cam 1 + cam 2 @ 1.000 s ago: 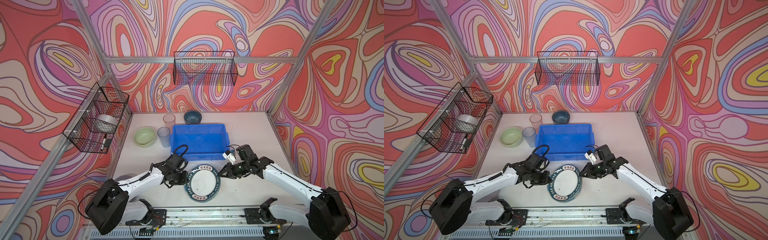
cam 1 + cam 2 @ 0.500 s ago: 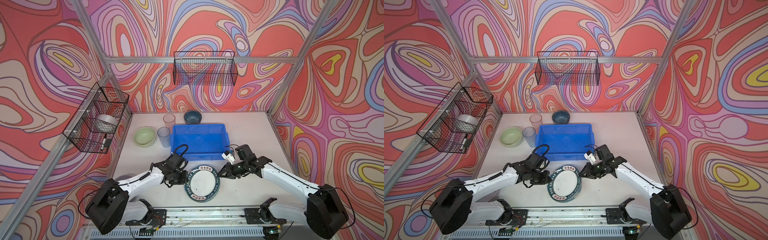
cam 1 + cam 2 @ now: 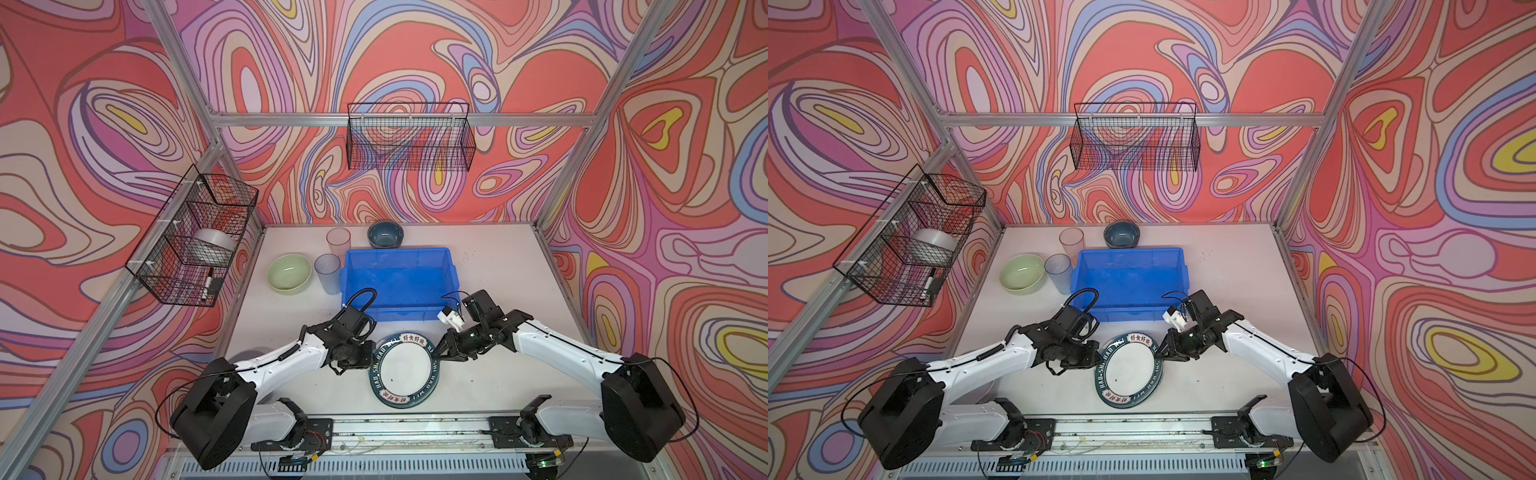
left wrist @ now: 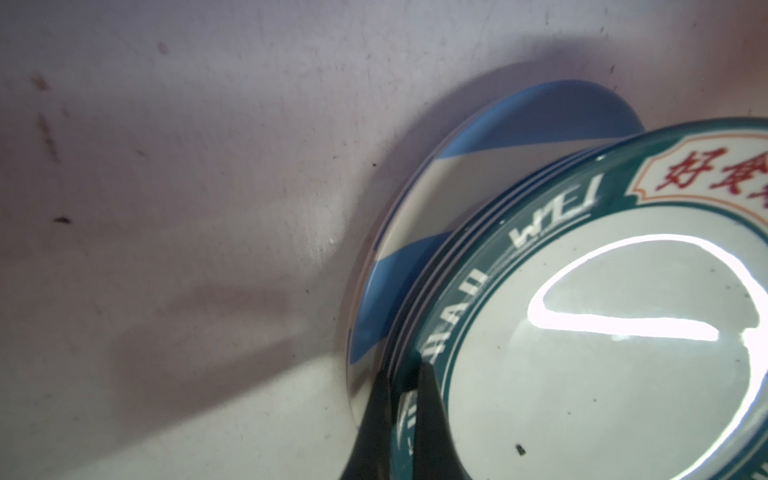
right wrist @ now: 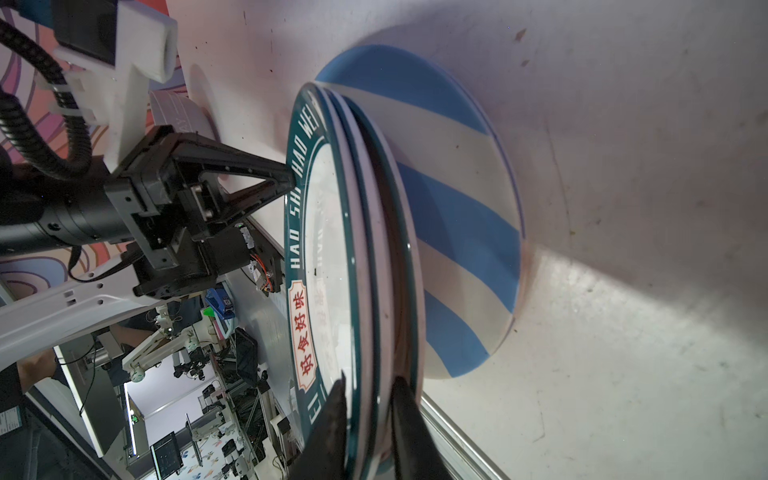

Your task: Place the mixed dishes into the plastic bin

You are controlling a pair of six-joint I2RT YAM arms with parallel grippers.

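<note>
Blue bin [image 3: 399, 315], two bowls [image 3: 289, 272] [image 3: 385, 234], two tumblers [image 3: 328, 272] [image 3: 338, 241], one plate stack [image 3: 405, 368].

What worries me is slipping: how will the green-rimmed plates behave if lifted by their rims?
Glossy reflections on the green-rimmed plates suggest slippery rims. They look rigid, probably breakable. Stacked with visible gaps, they may shift.

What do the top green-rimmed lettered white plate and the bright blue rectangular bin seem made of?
The green-rimmed lettered white plate looks like glazed ceramic or melamine, glossy: sharp light reflections on its face; which one is unclear. The bright blue rectangular bin looks like moulded plastic, duller: even colour, lipped rim.
</note>
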